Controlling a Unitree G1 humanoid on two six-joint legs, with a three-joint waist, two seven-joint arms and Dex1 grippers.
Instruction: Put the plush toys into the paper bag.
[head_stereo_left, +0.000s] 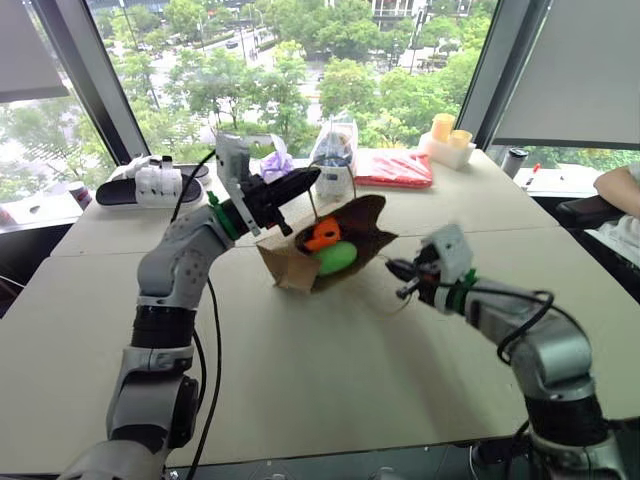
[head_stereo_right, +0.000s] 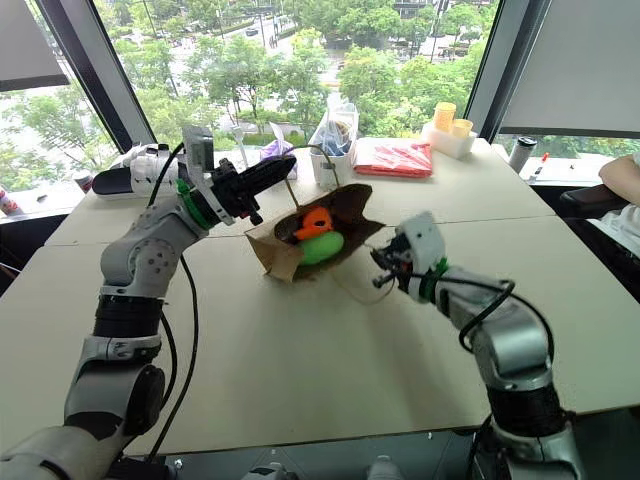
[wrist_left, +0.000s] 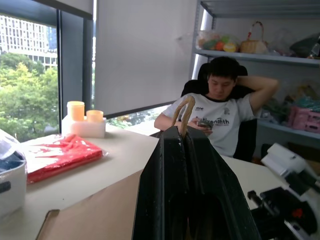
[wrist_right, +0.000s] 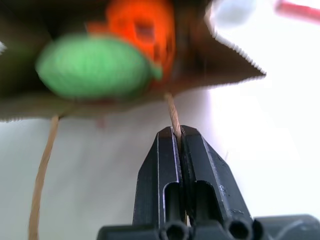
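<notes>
I have the brown kraft paper bag (head_stereo_left: 300, 262) lying on its side near the middle of the pale table (head_stereo_left: 330, 380), its mouth gaping toward my right arm. Both plush toys already sit inside that mouth: the fuzzy bright orange toy (head_stereo_left: 323, 234) toward the far edge of the table, and the fuzzy lime green toy (head_stereo_left: 337, 257) just in front of it, touching it.

My left gripper (head_stereo_left: 298, 184) comes in from the left side of the table, above the bag's upper lip, its fingers pressed together on one thin tan twisted handle (wrist_left: 184, 114), which sticks up between the tips in the left wrist view.

My right gripper (head_stereo_left: 402, 270) hangs just off the bag's mouth, toward the table's right edge, pinching the other tan twisted handle loop (wrist_right: 173, 116), which runs from its closed tips straight to the lower lip.

So the relation I care about: the bag's long axis lies almost flat, running from my right gripper toward the left one. I judge the next move is to lift both handles together and stand the bag upright without the toys rolling out.
</notes>
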